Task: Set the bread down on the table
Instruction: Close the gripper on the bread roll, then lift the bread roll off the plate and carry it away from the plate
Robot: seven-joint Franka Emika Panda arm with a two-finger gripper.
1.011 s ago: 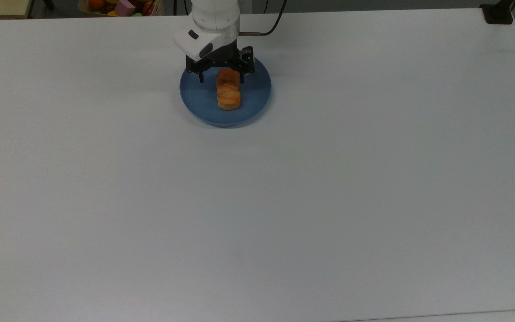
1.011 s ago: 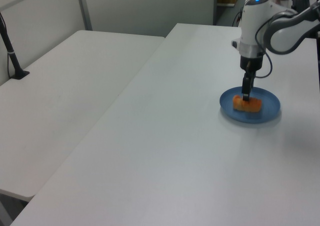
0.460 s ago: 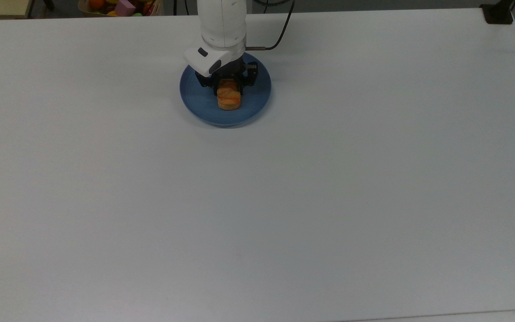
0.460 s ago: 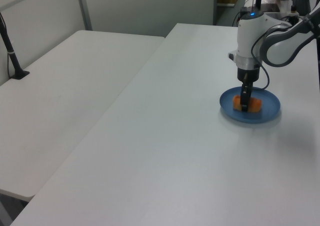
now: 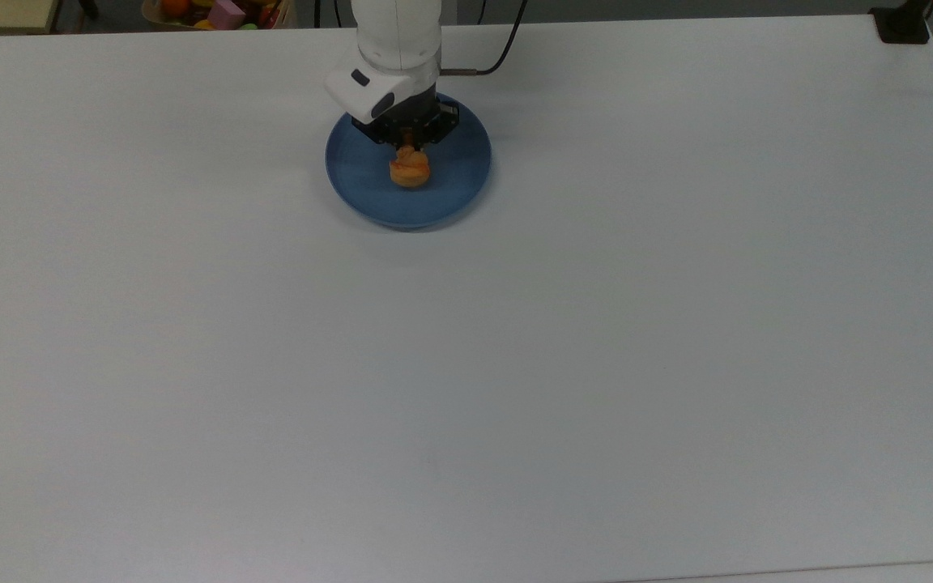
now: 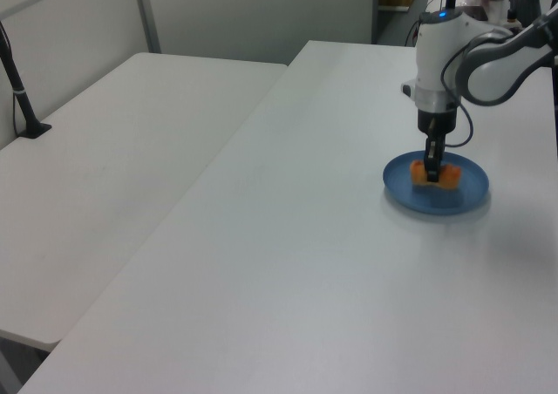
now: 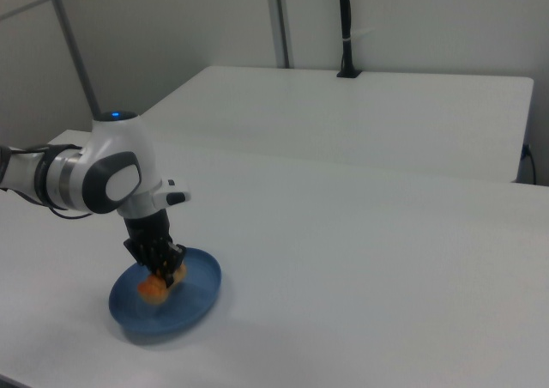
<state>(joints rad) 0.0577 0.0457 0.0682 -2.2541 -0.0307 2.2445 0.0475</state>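
Bread (image 5: 410, 168) sits in gripper (image 5: 408, 151), fingers clamped on it, just above blue plate (image 5: 450, 190) near the top view's far edge. White table (image 5: 466, 364) around plate is bare and wide toward the top view's near side. Second white table (image 7: 360, 113) adjoins; black post (image 6: 19, 89) stands on it. Toy bin (image 5: 223, 12) beyond far edge.

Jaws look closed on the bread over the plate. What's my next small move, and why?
Probably a short straight lift. The gripper is shut on the bread, which still sits low over the blue plate in the left view and right view. Raising it first should clear the plate's rim before you carry it sideways to bare table.
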